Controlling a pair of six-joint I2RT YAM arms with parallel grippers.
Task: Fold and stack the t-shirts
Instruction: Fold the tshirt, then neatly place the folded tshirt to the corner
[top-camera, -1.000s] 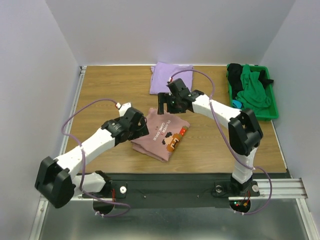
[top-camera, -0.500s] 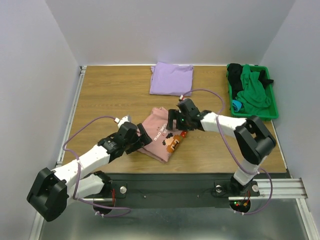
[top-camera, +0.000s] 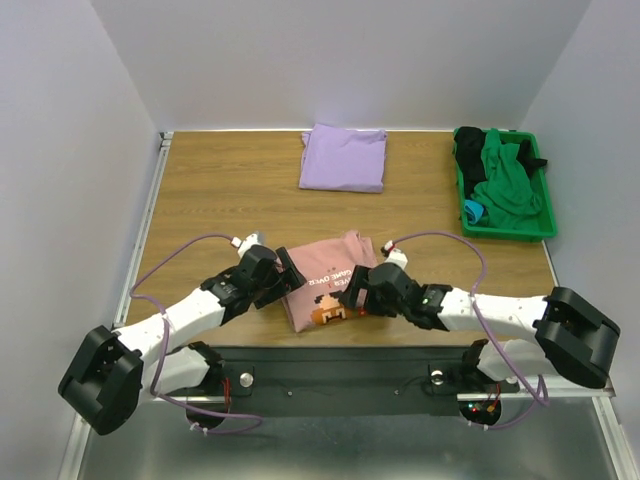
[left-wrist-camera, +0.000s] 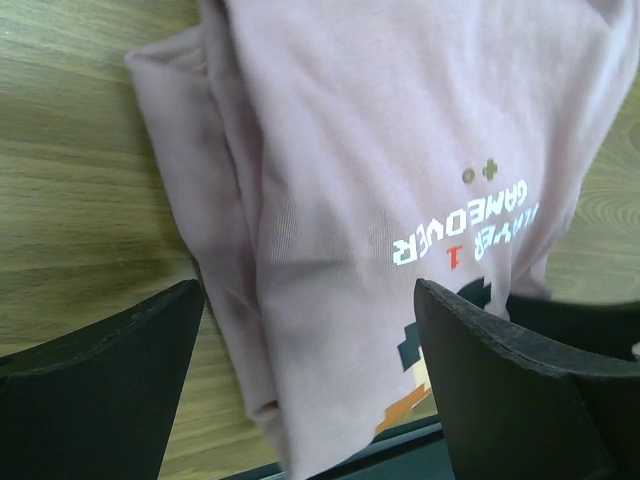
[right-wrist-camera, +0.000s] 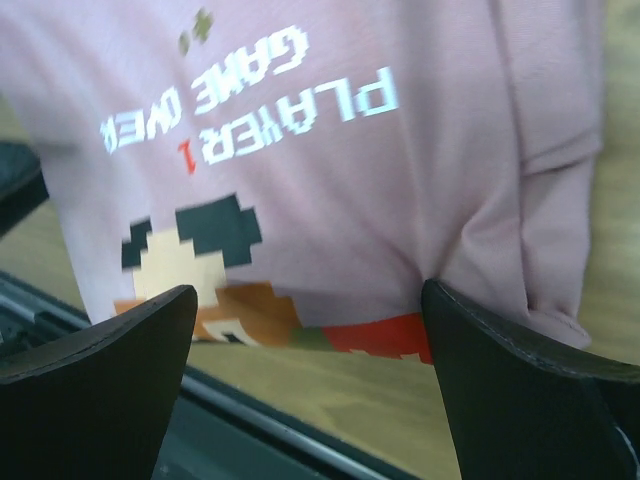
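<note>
The dusty-pink t-shirt (top-camera: 330, 272) lies folded near the table's front edge, with its cartoon print at the near corner. The left wrist view shows it (left-wrist-camera: 380, 150) with its "GAME OVER" text, and the right wrist view shows it (right-wrist-camera: 330, 150) too. My left gripper (top-camera: 289, 279) is open at the shirt's left edge, with the cloth between its wide fingers (left-wrist-camera: 100, 390). My right gripper (top-camera: 354, 295) is open at the shirt's near right corner, over the print, fingers (right-wrist-camera: 540, 390) spread. The lavender t-shirt (top-camera: 343, 158) lies folded at the back centre.
A green bin (top-camera: 545, 225) holding green and black clothes stands at the back right. The black front rail (top-camera: 400, 365) runs just below the pink shirt. Purple cables loop from both arms.
The right arm has drawn back from the shirt's far side to its near right corner. The left gripper moved nearer. The pink shirt has shifted towards the front edge and turned.
</note>
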